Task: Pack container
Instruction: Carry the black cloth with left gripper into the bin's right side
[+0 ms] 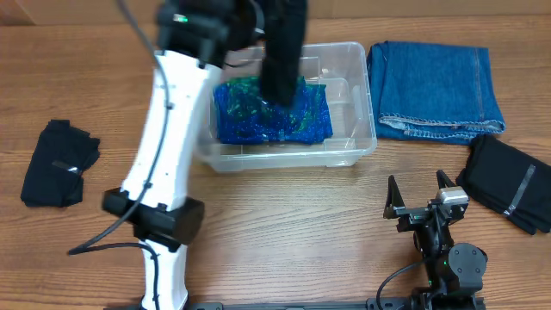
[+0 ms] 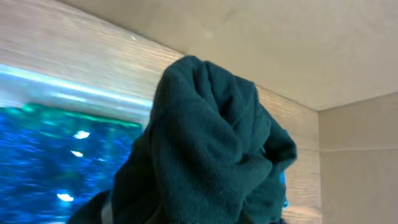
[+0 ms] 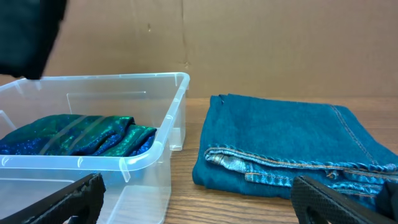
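The clear plastic container stands at the table's back middle, with a shiny blue-green cloth lying in it. My left gripper is above the container, shut on a dark teal garment that hangs down over the blue-green cloth. In the left wrist view the garment fills the middle of the frame and hides the fingers. My right gripper is open and empty, low near the front right of the table. The right wrist view shows the container and the cloth inside it.
Folded blue jeans lie right of the container and also show in the right wrist view. A black garment lies at the right edge, another black garment at the left. A cardboard wall stands behind the table.
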Tool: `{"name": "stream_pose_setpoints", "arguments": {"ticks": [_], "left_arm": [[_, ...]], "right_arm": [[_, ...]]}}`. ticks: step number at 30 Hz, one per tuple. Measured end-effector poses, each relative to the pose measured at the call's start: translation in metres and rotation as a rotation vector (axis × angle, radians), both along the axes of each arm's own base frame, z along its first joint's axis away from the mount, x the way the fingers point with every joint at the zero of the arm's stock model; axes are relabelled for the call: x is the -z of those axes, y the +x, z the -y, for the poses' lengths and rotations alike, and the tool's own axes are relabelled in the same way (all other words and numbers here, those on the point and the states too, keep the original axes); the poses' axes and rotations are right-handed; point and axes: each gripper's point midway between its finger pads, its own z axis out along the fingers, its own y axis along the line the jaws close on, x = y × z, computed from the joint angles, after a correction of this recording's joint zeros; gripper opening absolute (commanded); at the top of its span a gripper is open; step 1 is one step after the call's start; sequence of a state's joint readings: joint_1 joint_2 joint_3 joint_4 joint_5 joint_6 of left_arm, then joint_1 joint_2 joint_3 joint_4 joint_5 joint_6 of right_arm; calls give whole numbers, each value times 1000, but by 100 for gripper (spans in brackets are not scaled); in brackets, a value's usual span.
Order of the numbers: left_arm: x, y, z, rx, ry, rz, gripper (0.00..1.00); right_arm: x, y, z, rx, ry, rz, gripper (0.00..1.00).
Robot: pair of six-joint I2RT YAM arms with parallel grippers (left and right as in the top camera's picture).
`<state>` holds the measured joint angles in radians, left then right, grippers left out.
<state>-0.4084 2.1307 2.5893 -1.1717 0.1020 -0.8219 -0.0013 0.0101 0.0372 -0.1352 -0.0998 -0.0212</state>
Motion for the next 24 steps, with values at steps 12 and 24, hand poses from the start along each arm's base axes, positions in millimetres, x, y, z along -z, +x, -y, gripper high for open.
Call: {"name": "stream_pose_setpoints", "arguments": {"ticks": [12,24], "left_arm": [[181,-13,126,-165,-116,-313,25],[148,23,164,160,-113,-56,100]], "right_arm": [[0,0,0,0,0,0,100],[0,0,0,0,0,0,100]]}}
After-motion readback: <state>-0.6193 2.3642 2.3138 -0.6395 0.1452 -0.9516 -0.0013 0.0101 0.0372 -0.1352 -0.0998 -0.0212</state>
